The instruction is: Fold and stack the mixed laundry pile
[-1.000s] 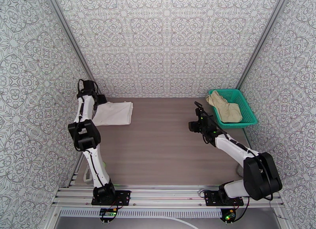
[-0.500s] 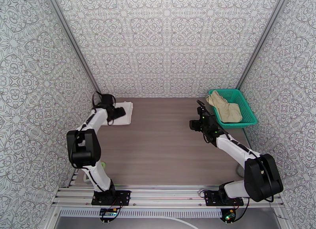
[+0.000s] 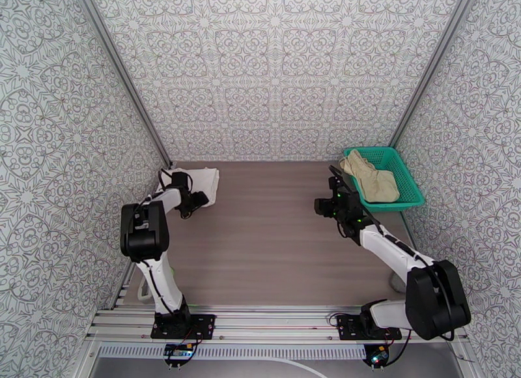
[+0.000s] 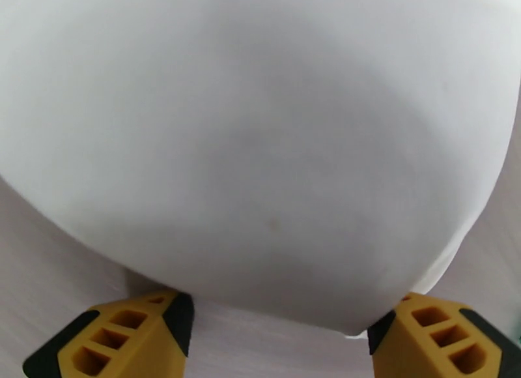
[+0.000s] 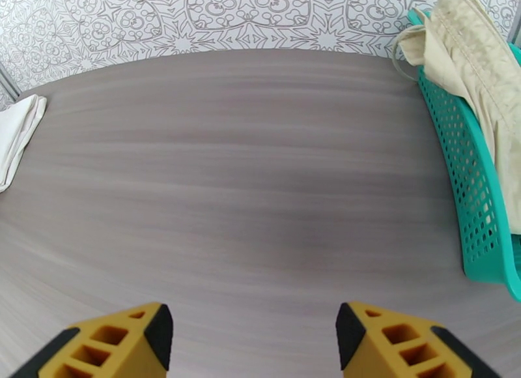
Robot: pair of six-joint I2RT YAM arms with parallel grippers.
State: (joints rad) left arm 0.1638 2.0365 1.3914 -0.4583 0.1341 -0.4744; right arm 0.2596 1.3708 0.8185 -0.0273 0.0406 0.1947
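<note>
Wood-grain table inside patterned walls, one garment at each end.

From my seat, the white T-shirt lies folded at the far left of the table, and the left gripper sits low at its near edge. On the left wrist camera the left gripper has its fingers spread wide, and the T-shirt hem lies just ahead of them, ungrasped. The beige shorts are heaped in the green basket at far right. The right gripper hovers just left of that basket, fingers released with nothing between them. Its own camera shows the right gripper over bare table, with the shorts draped over the basket rim.
</note>
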